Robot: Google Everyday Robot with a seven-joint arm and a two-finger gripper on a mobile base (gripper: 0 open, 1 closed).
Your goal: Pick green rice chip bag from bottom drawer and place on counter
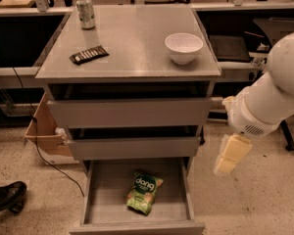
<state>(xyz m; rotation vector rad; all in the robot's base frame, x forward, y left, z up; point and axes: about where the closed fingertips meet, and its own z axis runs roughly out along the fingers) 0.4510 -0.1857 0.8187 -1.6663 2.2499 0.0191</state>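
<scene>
The green rice chip bag (144,192) lies flat on the floor of the open bottom drawer (103,204), near its middle and slightly right. The counter (132,38) is the grey cabinet top above it. My gripper (229,158) hangs down from the white arm (272,94) to the right of the cabinet. It is at about the height of the middle drawer, above and to the right of the bag, and touches nothing.
On the counter stand a white bowl (183,47), a can (85,12) and a dark striped wrapper (88,55). Two upper drawers (130,112) are slightly open. A cardboard box (41,131), a cable and a shoe (5,196) are at the left.
</scene>
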